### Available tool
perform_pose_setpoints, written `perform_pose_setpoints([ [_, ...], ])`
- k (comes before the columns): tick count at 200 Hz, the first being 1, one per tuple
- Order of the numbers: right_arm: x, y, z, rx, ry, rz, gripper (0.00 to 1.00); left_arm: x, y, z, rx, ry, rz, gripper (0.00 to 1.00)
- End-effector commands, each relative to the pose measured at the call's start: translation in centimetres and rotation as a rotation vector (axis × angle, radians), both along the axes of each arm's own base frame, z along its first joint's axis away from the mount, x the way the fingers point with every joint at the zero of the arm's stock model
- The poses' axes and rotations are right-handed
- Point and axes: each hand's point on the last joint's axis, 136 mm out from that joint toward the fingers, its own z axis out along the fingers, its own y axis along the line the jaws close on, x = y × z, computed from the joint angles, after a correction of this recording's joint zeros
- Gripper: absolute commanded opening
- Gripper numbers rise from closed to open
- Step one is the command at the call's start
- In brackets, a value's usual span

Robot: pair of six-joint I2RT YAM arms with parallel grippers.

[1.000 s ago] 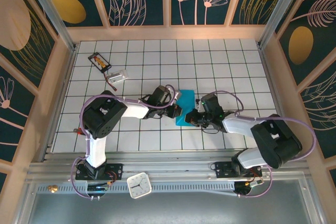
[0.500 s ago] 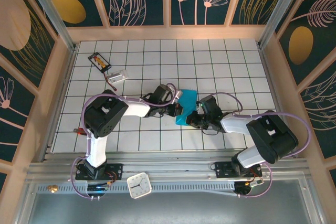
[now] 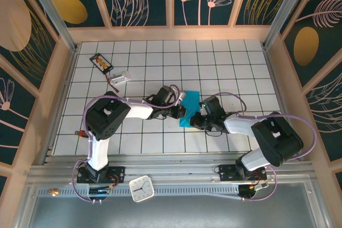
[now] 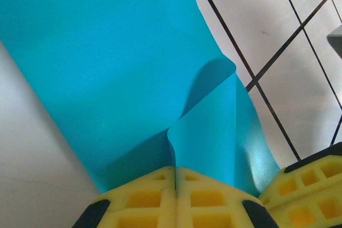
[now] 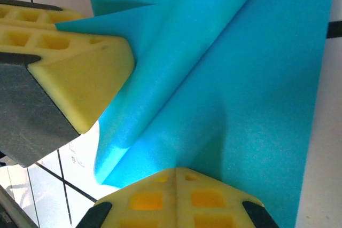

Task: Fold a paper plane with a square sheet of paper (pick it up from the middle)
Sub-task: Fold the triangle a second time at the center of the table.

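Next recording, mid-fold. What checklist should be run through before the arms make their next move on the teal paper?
1. Left gripper jaws shut on the square sheet of paper: ok.
2. Right gripper jaws shut on it: ok.
3. The fold pressed flat: not ok, it bulges up rounded.
4. Edges aligned: cannot tell.
5. Black card away from the work: ok, far left corner.

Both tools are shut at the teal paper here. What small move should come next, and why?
Probably keep the left tool still and slide the right tool along the flap's fold to press it flat. The flap stands curled and uncreased above the sheet, while the shut left tool sits against the sheet beside it, seemingly pinning it, so the paper should stay put.
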Motion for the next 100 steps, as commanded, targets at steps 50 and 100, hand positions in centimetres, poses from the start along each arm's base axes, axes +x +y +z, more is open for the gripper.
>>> perform_pose_setpoints([
  [50, 0.3, 3.7, 5.3, 0.241, -0.082, -0.014, 0.00, -2.2, 3.2, -4.4, 0.132, 0.096, 0.035, 0.00],
  [100, -0.3, 4.6, 3.9, 0.249, -0.064, -0.017, 0.00, -2.2, 3.2, -4.6, 0.134, 0.100, 0.032, 0.00],
])
